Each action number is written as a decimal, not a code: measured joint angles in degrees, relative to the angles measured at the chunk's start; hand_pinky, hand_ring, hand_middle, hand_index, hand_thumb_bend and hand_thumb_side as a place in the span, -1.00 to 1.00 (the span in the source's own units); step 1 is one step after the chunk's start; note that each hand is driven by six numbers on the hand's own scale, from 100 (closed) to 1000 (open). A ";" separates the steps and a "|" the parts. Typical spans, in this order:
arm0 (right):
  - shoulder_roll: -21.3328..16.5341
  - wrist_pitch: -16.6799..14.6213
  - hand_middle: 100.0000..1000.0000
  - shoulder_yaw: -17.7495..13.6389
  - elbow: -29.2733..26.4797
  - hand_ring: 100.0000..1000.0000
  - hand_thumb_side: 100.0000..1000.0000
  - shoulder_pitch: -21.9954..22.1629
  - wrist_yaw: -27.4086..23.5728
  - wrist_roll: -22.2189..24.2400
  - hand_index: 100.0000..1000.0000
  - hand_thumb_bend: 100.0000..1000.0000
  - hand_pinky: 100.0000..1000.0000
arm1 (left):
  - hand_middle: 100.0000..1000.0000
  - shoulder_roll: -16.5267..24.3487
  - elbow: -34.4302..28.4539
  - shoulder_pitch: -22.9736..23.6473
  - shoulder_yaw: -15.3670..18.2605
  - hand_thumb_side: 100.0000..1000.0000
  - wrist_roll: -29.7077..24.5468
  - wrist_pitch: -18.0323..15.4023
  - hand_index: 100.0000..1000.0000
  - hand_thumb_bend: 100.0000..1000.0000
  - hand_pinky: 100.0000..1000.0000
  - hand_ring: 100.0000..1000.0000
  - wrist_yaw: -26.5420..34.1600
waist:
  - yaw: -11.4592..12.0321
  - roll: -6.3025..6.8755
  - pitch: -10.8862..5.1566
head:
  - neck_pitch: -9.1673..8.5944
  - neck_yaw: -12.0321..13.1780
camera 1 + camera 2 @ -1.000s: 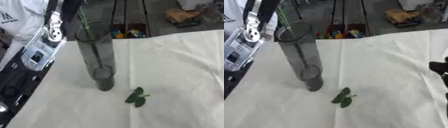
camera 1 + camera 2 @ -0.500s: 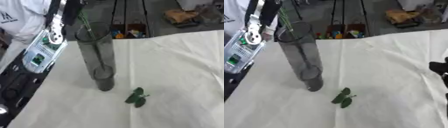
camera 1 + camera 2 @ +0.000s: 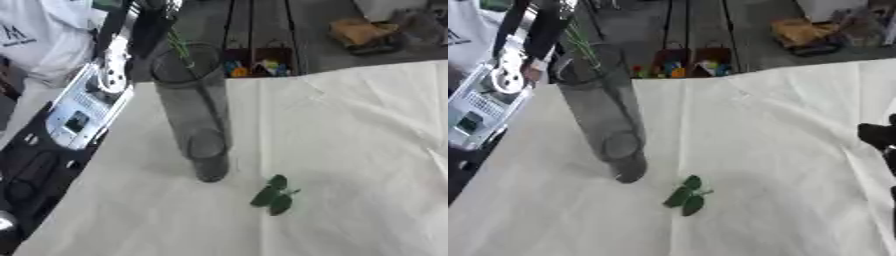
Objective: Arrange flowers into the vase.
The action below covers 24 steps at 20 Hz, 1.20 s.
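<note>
A tall dark glass vase (image 3: 194, 112) stands upright on the white cloth (image 3: 359, 150). A thin green flower stem (image 3: 181, 48) hangs into its mouth. My left hand (image 3: 150, 5) is shut on the stem at the top edge of the left eye view, mostly cut off. My left arm (image 3: 83, 100) rises along the left side. A small sprig of green leaves (image 3: 686, 196) lies on the cloth to the right of the vase's foot. Only a black part of my right hand (image 3: 879, 136) shows, at the right edge of the right eye view.
Beyond the table's far edge stand dark boxes with colourful small things (image 3: 255, 65), and a brown object (image 3: 363, 32) lies on the floor. A white garment (image 3: 35, 30) shows at the upper left.
The stem has sunk a little further into the vase's mouth, with my left arm shifting slightly. The vase, the leaves and my right hand have stayed put.
</note>
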 measured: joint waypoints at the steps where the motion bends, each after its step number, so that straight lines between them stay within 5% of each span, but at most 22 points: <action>1: 0.00 0.01 0.10 0.00 0.00 0.42 1.00 0.00 0.00 -0.01 0.49 -1.00 0.56 | 0.67 0.14 0.00 0.04 0.00 1.00 -0.61 0.11 0.57 -1.00 0.30 0.72 -0.47 | 0.02 0.00 0.00 | 0.00 0.00; 15: 0.00 0.38 0.10 -0.01 0.00 0.43 1.00 0.11 0.00 -0.17 0.50 -1.00 0.57 | 0.68 1.46 -0.05 0.24 -0.01 1.00 -8.85 2.74 0.55 -1.00 0.38 0.74 -5.61 | 0.12 0.26 -0.12 | 0.00 -0.19; 24: 0.00 1.10 0.10 -0.01 0.00 0.43 1.00 0.56 0.02 -0.24 0.50 -1.00 0.58 | 0.66 2.69 -0.05 -0.21 0.05 0.88 -14.15 4.69 0.17 -1.00 0.43 0.74 -9.05 | 0.45 0.67 -0.31 | 0.04 -0.25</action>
